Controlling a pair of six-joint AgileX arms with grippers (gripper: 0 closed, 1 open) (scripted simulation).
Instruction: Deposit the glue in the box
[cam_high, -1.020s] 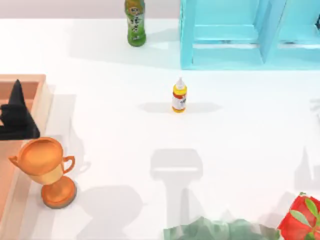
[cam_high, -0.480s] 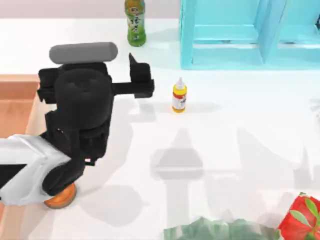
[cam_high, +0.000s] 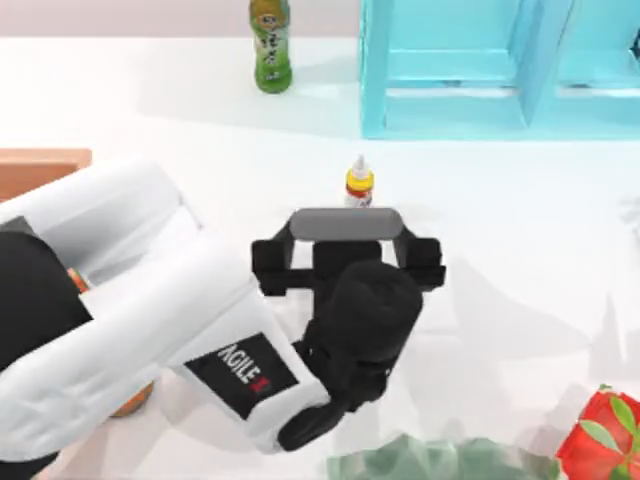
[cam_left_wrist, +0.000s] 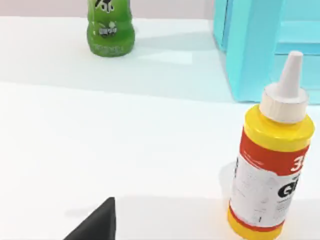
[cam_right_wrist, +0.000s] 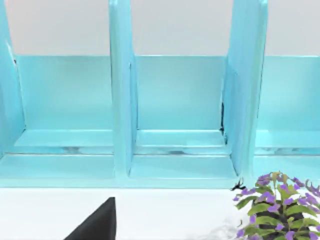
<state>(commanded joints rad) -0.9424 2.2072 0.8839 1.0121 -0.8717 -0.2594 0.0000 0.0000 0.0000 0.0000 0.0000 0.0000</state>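
Note:
The glue (cam_high: 359, 180), a small yellow bottle with a white nozzle and a white-and-red label, stands upright in the middle of the table. My left gripper (cam_high: 346, 228) hovers just in front of it, open, with nothing between its fingers. In the left wrist view the glue (cam_left_wrist: 270, 165) stands close by, off to one side of a black fingertip (cam_left_wrist: 95, 225) and apart from it. A corner of the box (cam_high: 40, 165), peach wood, shows at the far left behind my left arm. My right gripper stays parked, its fingertip (cam_right_wrist: 95, 225) facing the shelf.
A green drink bottle (cam_high: 270, 45) stands at the back. The cyan shelf unit (cam_high: 500, 70) fills the back right, just behind the glue. A red object (cam_high: 600, 435) and green foliage (cam_high: 440, 460) sit at the front edge. A purple-flowered plant (cam_right_wrist: 275, 205) stands before the shelf.
My left arm has swung from the left side of the table toward the middle. Its gripper now sits right in front of the glue. The glue has not moved.

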